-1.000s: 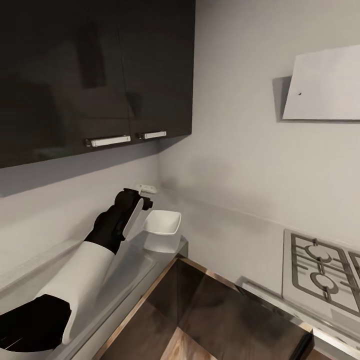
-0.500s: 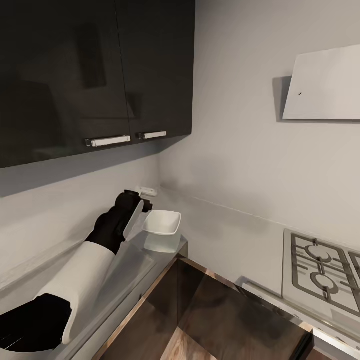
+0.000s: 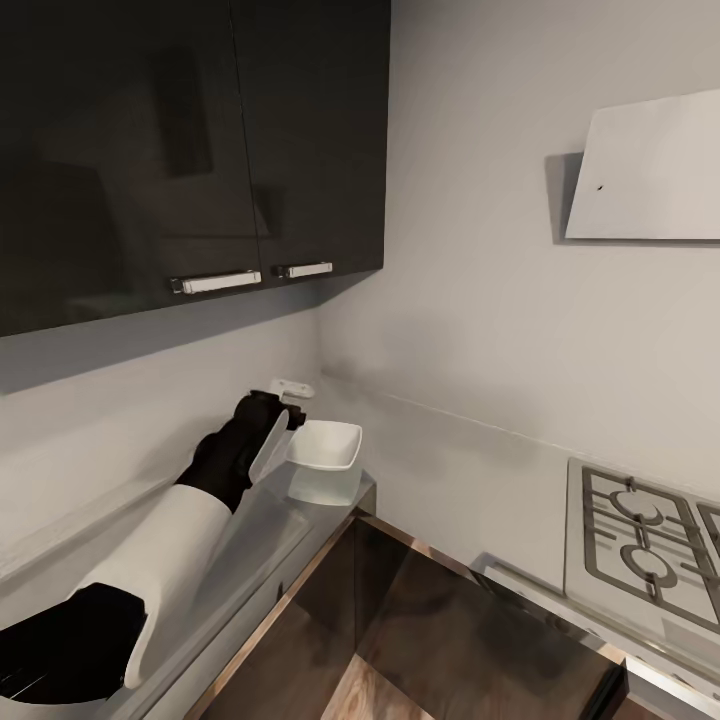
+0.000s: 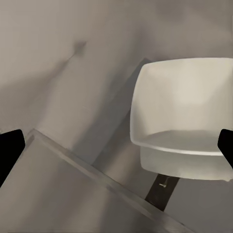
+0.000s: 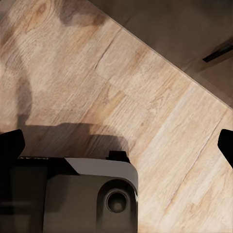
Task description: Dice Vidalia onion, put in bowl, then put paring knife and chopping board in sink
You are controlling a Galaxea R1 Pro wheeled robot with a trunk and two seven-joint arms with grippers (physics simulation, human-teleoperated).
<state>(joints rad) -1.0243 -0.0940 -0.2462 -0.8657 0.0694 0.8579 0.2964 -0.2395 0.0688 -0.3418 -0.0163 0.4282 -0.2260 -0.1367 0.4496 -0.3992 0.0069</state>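
The bowl point(image 3: 325, 459) sits at the end of the countertop point(image 3: 268, 525), close to the corner where the two walls meet, and it looks empty from what I can see of its inside. My left gripper point(image 3: 290, 395) hangs just beside the bowl, on its wall side and slightly above its rim. From my left wrist, the bowl point(image 4: 184, 116) lies ahead between my two dark fingertips point(image 4: 9, 150), which stand wide apart at the frame's edges with nothing between them. The right gripper's fingertips point(image 5: 10, 145) are likewise spread wide and hold nothing, pointing down at a wooden floor point(image 5: 121, 87) with my own base point(image 5: 82, 194) below. Beyond the bowl, along the other wall, lies a stove point(image 3: 645, 550), with dark wall cabinets point(image 3: 190, 150) above the bowl.
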